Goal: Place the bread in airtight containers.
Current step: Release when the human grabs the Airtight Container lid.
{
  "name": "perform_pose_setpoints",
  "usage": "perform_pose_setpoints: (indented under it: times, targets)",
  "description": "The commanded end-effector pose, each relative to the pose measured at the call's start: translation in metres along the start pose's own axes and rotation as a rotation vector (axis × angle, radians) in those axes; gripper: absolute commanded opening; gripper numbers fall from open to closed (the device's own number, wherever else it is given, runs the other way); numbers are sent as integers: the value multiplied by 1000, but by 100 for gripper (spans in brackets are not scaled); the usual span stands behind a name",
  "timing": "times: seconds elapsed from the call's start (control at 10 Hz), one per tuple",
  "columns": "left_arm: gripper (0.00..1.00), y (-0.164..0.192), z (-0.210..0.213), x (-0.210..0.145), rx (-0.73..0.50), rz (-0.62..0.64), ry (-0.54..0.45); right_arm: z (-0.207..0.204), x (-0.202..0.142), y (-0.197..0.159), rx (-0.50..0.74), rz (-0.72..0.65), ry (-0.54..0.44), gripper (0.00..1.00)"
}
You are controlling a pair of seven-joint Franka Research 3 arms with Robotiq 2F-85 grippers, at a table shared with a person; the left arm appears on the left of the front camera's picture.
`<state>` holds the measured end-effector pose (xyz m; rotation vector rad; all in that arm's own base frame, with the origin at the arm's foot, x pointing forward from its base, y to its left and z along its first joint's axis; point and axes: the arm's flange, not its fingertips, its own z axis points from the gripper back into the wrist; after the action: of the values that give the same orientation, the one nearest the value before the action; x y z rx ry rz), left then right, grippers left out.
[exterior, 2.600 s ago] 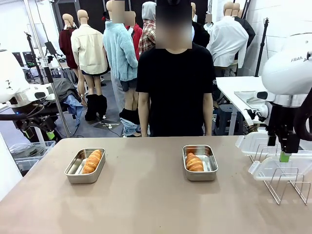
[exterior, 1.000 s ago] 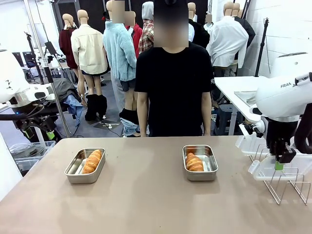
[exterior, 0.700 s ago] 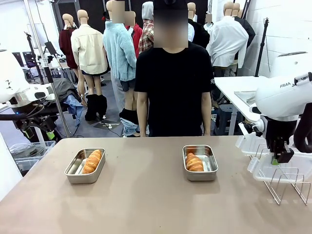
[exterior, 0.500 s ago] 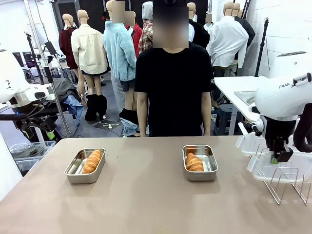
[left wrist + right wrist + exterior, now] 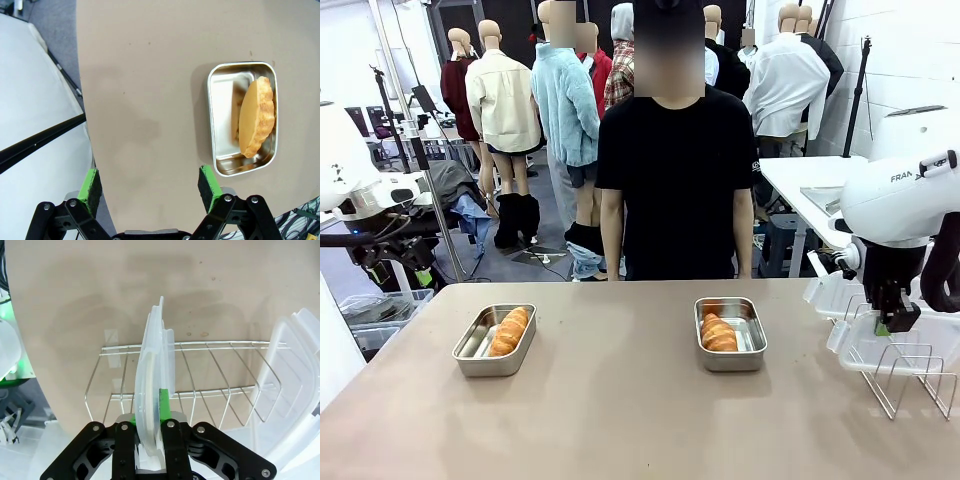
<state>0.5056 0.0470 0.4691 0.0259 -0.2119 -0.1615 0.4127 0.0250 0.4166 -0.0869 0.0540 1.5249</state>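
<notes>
Two steel tins stand on the table, each holding a golden croissant: the left tin (image 5: 470, 357) with its croissant (image 5: 510, 330), and the right tin (image 5: 750, 330) with its croissant (image 5: 718, 333). In the left wrist view the left tin (image 5: 220, 120) and its croissant (image 5: 257, 117) lie ahead and to the right of my open left gripper (image 5: 150, 185), which holds nothing. My left gripper (image 5: 412, 272) hangs off the table's left edge. At the far right my right gripper (image 5: 883, 325) is shut on a clear plastic lid (image 5: 860, 350) standing on edge in the wire rack; the right wrist view shows that lid (image 5: 150, 370) pinched in the right gripper (image 5: 150, 412).
The wire rack (image 5: 910, 385) stands at the table's right edge, and its bars (image 5: 210, 370) show below the held lid. A second clear lid (image 5: 285, 375) leans in the rack beside the held one, seen farther back (image 5: 830, 295). A person stands behind the far table edge.
The right gripper dropped toward the rack and shifted left, and has since closed on the clear lid's edge. The left arm, tins and croissants have not moved.
</notes>
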Motion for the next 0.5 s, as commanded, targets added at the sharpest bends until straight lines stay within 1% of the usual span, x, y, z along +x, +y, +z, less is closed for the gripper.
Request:
perform_pose_setpoints:
  times: [0.0, 0.3, 0.4]
  targets:
    - [100, 1, 2, -2, 26, 7, 2, 0, -1, 1, 1, -5, -6, 0]
    - [100, 1, 2, -2, 26, 7, 2, 0, 0, 0, 0, 0, 0, 0]
    - [100, 1, 2, -2, 26, 7, 2, 17, 2, 0, 10, -24, 27, 0]
